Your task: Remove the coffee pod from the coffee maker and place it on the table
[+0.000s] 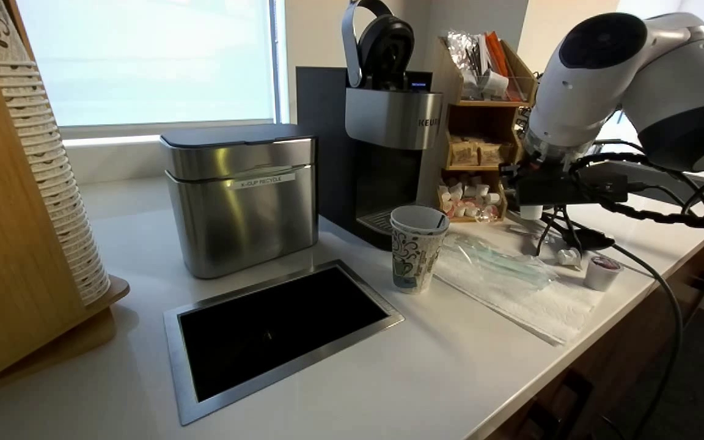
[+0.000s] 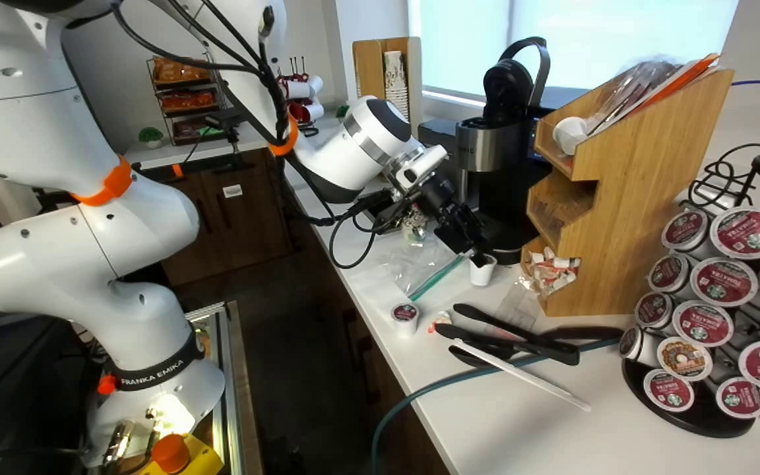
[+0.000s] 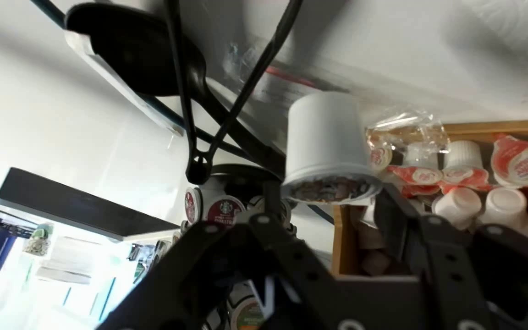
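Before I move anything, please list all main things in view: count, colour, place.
Coffee maker: 1, black and grey, on white table
Metal box: 1, silver, on table
Framed inset: 1, black, in table
Nested cups: 2+, patterned, on table
Cup stack: many, white, in dispenser
Organiser: 1, tan, by coffee maker
Racked pods: many, mostly red-topped, on rack
Loose pod: 1, red-topped, on table
Zip bag: 1, clear, partly on paper towel
Utensils: several, black, on table
Coffee pod: 1, white, in gripper
Arm: 1, white, over table
Gripper: 1, black, on arm
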